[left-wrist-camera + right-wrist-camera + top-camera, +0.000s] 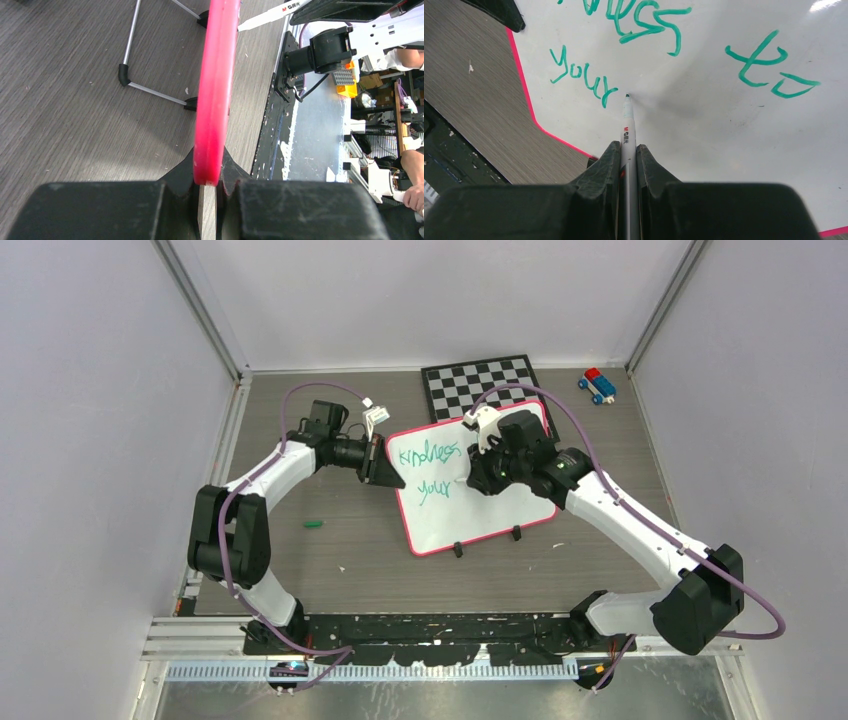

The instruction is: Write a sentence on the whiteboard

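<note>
The whiteboard [490,505] with its pink-red frame stands tilted on two black feet in the middle of the table. Green lettering [430,453] reads "kindness to" on the first line and "your" [584,80] on the second. My left gripper [385,468] is shut on the board's left frame edge [214,90]. My right gripper [480,475] is shut on a white marker [627,132] with a green tip. The tip touches or nearly touches the board just right of "your".
A black-and-white chequered board [480,383] lies behind the whiteboard. A small red and blue toy [597,385] sits at the back right. A green marker cap [314,524] lies on the table left of the whiteboard.
</note>
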Robot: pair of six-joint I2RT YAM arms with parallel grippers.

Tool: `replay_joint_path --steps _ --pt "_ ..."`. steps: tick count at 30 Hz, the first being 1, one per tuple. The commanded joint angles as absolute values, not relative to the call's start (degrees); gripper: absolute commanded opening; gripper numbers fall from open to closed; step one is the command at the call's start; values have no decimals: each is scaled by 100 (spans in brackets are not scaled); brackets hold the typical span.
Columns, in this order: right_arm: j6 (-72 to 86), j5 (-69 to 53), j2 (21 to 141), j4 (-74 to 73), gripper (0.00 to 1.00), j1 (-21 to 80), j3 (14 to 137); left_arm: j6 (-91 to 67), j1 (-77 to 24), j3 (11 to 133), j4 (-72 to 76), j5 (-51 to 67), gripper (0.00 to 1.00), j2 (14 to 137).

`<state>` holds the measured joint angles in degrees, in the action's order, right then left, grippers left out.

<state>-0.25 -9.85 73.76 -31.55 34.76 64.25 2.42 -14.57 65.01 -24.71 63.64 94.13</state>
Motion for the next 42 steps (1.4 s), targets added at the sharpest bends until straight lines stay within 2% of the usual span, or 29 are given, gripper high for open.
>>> replay_joint_path --steps 1,19,36,42 --pt "-7 -868 7401 -2912 0 3503 6649 282 -1485 6480 -2325 6275 0 9281" --pt "-64 -875 7628 -2994 0 3624 6679 305 -1485 6451 -2324 6286 0 9254" --pt "-246 -388 7314 -3154 0 3617 6407 292 -1486 6445 -2328 6293 0 9245" --pt "-255 -638 7391 -3273 0 3625 6403 316 -1486 6434 -2328 6293 0 9245"
